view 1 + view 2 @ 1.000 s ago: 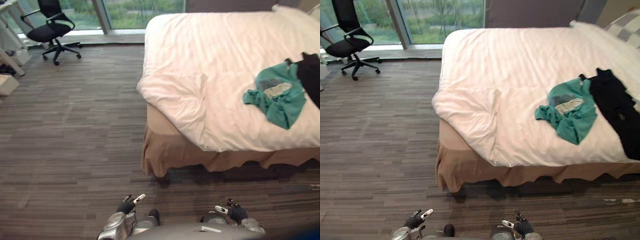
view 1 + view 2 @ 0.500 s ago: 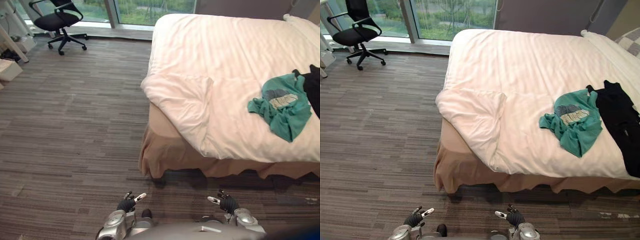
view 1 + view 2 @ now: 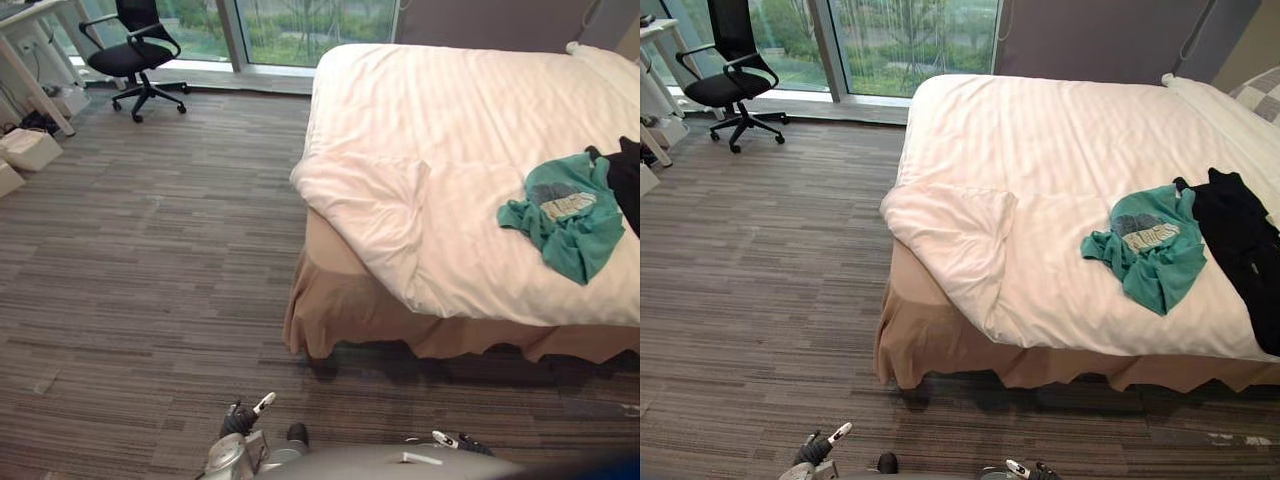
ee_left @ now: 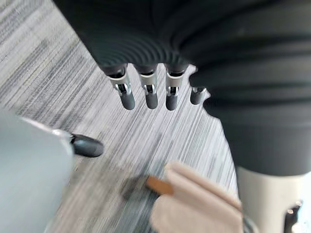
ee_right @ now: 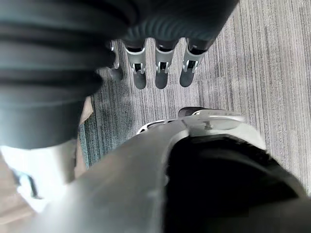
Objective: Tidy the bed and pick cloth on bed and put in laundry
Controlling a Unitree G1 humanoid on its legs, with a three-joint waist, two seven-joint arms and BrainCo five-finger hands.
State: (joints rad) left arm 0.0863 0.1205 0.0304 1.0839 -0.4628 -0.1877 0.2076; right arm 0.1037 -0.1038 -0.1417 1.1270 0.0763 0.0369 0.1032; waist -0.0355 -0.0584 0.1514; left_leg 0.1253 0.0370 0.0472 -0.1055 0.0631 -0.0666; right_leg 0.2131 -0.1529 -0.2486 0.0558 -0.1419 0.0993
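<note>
L hand (image 3: 245,418) hangs low over the floor (image 3: 150,270), well short of the bed (image 3: 345,305). Its wrist view has the fingers (image 4: 146,94) straight & relaxed, nothing in them.

Duvet corner (image 3: 370,200) nearest the robot is flipped back on itself w/ creases, so the tidying isn't done.

R hand (image 3: 455,441) is likewise low, fingers (image 5: 160,75) straight, empty.

Further right on the bed, near its front edge, lies a teal shirt (image 3: 565,215), crumpled. Just beside it, touching or nearly, is a black garment (image 3: 1240,240). Both look untouched, and neither is w/in reach of a hand.

Can't tell where the laundry goes.

Progress approx nil. Left to do, I'd say: walk up, smooth the corner, grab both clothes, carry them off.
</note>
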